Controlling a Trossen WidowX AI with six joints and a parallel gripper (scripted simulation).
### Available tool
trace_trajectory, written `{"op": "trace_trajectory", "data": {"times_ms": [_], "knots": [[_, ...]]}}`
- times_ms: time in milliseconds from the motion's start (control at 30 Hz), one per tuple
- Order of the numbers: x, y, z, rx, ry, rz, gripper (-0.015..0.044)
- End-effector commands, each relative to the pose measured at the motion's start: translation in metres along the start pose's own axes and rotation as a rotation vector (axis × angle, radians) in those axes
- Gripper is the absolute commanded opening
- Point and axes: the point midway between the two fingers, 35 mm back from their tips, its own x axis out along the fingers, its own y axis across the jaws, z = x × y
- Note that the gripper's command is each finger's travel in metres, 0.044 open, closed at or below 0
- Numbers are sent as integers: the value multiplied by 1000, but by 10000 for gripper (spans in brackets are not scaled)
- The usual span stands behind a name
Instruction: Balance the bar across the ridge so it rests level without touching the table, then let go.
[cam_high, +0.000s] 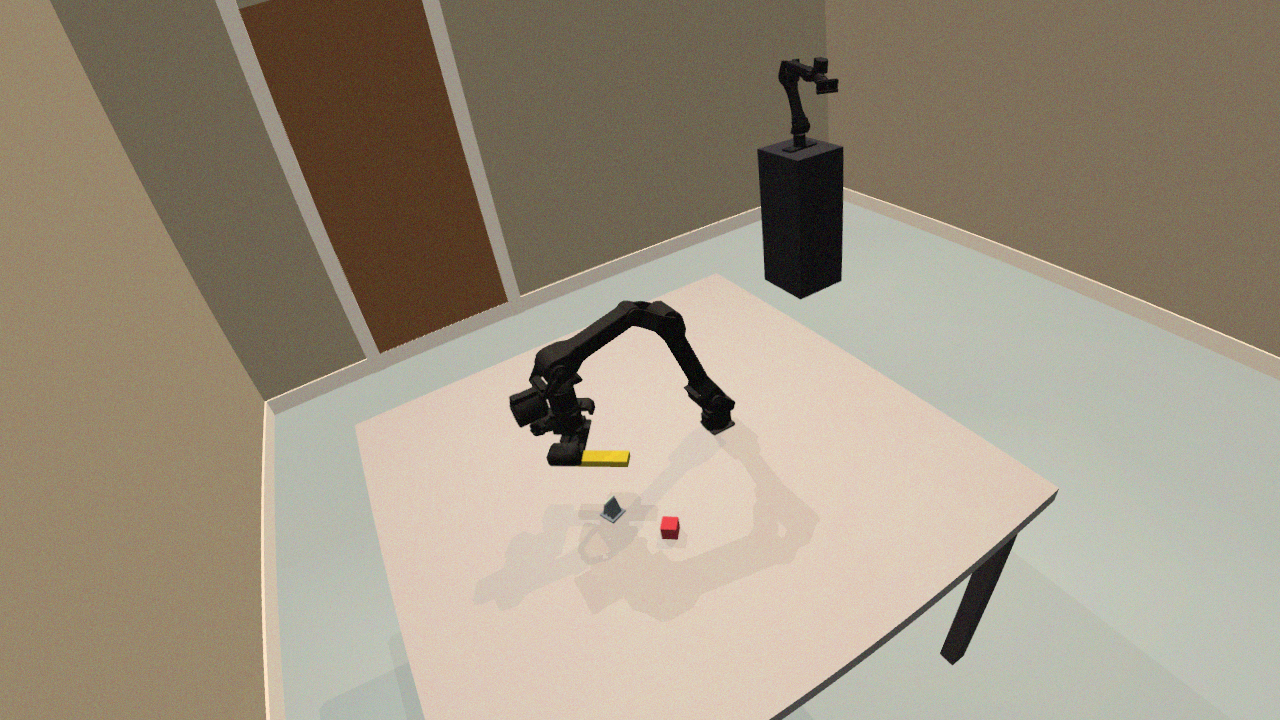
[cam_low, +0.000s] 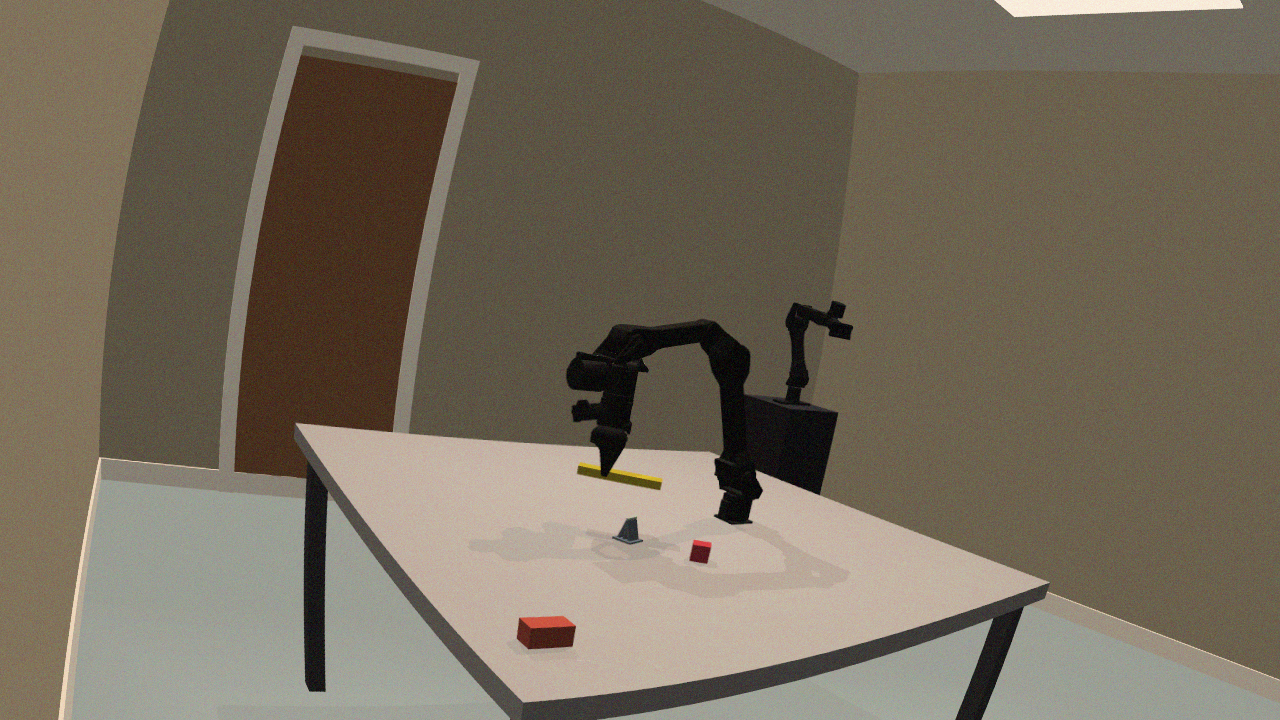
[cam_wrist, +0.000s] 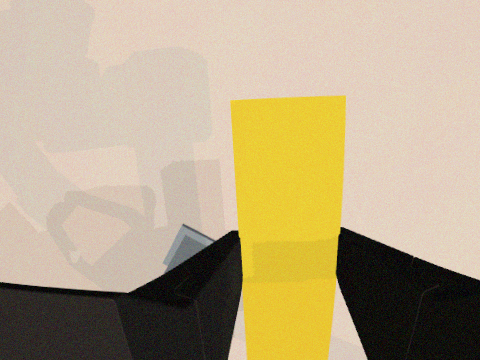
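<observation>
My gripper (cam_high: 573, 460) (cam_low: 605, 473) (cam_wrist: 286, 241) is shut on the yellow bar and holds it in the air, above the table. The yellow bar (cam_high: 606, 458) (cam_low: 637, 480) (cam_wrist: 287, 165) sticks out past the fingers. The grey ridge (cam_high: 612, 508) (cam_low: 629, 530) stands on the table (cam_high: 501, 644) (cam_low: 760, 617), lower than the bar and apart from it. In the wrist view part of the ridge's base (cam_wrist: 176, 247) shows left of the bar, partly hidden by the left finger.
A small red cube (cam_high: 669, 527) (cam_low: 700, 551) stands on the table near the ridge, on its right in the top and exterior views. A larger red block (cam_low: 546, 633) lies near the table's front left edge in the exterior view. A second arm (cam_high: 795, 98) (cam_low: 796, 353) stands on a dark pedestal (cam_high: 801, 223) beyond the table.
</observation>
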Motion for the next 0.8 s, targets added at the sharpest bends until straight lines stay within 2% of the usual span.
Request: {"op": "trace_trajectory", "data": {"times_ms": [0, 467, 767], "knots": [[-1, 15, -6, 119, -1, 0, 0], [0, 55, -37, 529, 3, 3, 0], [8, 56, -40, 546, 3, 3, 0]]}}
